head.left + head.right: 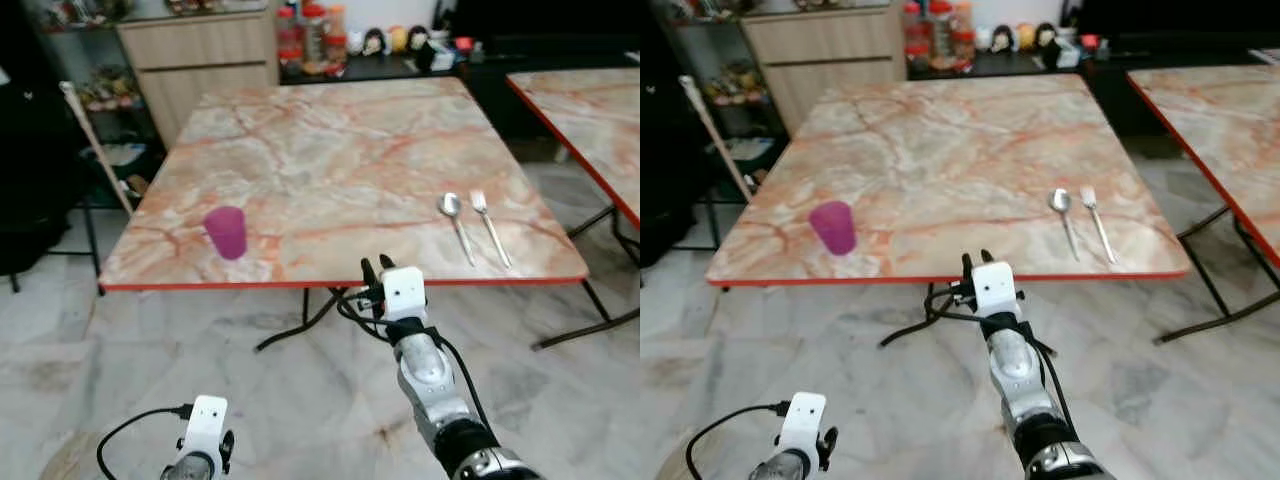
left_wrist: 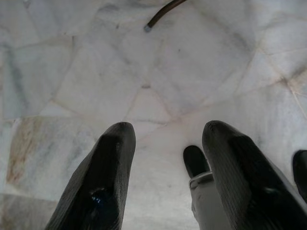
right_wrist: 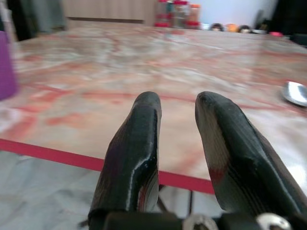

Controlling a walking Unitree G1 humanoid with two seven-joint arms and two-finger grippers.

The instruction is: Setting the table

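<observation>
- A square table [image 1: 330, 140] with a marbled pink-and-cream top and a red edge stands ahead on a pale marble floor [image 1: 200, 350]; a second table [image 1: 590, 110] of the same kind stands off to the right
- A purple cup [image 1: 227, 232] stands upright near the table's front edge, toward the left side; in the right wrist view the cup [image 3: 6, 67] shows at the left edge
- A spoon [image 1: 455, 222] and a fork [image 1: 489, 226] lie side by side, close but apart, near the front right corner, handles toward the front edge; the spoon is on the left of the pair
- The right gripper [image 1: 377, 270] is raised just before the table's front edge, between the cup and the cutlery, touching neither; its two black fingers [image 3: 134, 143] stand a little apart with nothing between them, level with the red edge
- The left gripper [image 2: 165, 139] hangs low over the floor, its fingers [image 2: 108, 172] spread and holding nothing; a dark table leg [image 2: 163, 12] crosses the floor beyond
- Behind the table stand a wooden cabinet [image 1: 200, 55] and a dark counter [image 1: 400, 68] with jars [image 1: 310, 35] and small items
</observation>
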